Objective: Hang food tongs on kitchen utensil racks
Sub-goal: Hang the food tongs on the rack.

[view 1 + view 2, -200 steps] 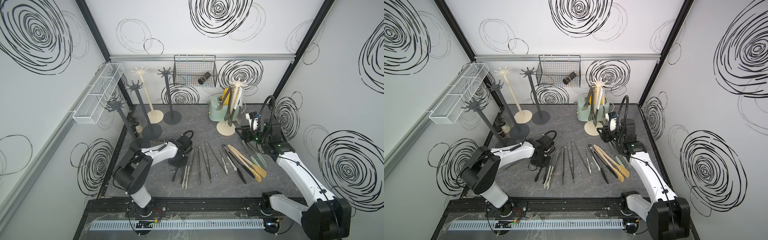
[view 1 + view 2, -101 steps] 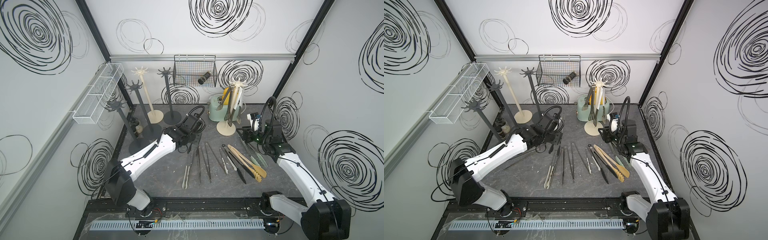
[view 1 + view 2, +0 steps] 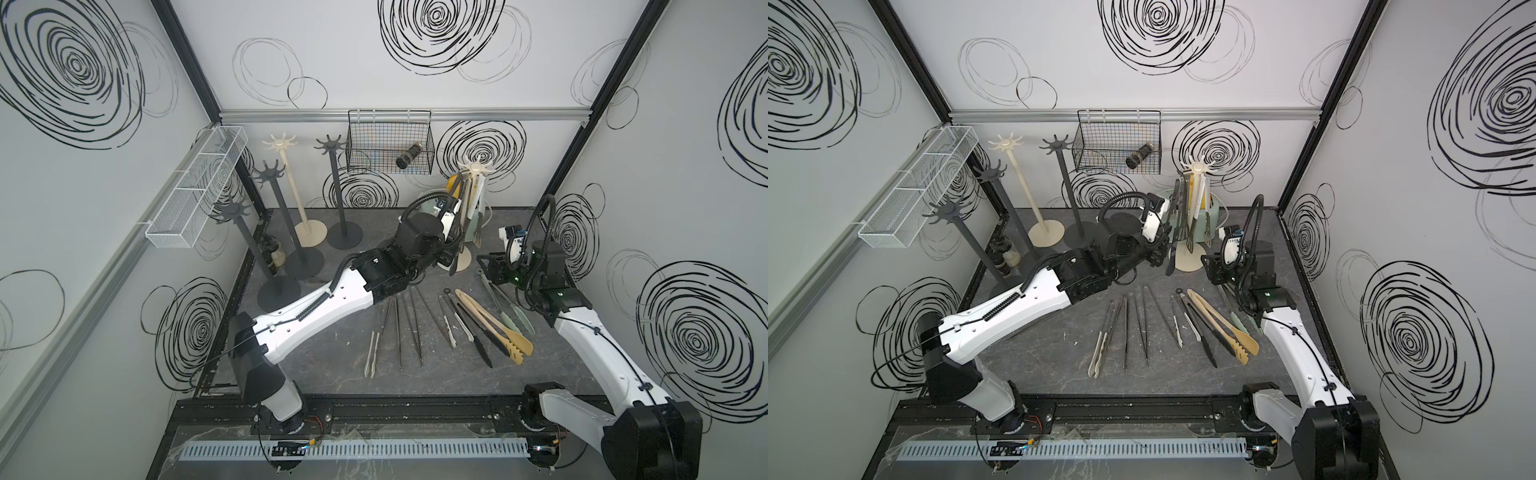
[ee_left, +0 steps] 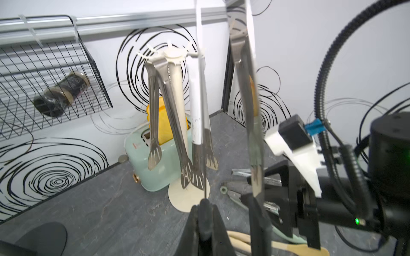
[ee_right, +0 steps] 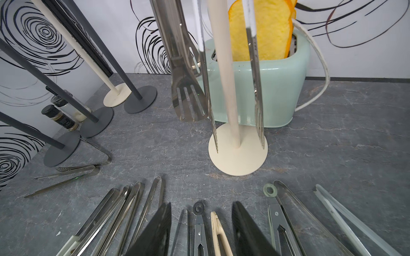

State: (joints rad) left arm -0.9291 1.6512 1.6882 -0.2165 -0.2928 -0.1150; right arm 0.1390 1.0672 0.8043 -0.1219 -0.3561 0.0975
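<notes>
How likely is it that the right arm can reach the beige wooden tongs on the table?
Probably yes: the right gripper hovers open near their hinge end, and nothing covers the wooden tongs.

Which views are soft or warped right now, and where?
Left wrist: the steel tongs in the left claw, close to the lens, are smeared; the cream rack behind is crisper. Right wrist: sharp, but wide-angle, so a dark grey rack leans outward. Both top views: even, diffuse light, only faint shadows on the tabletop.
</notes>
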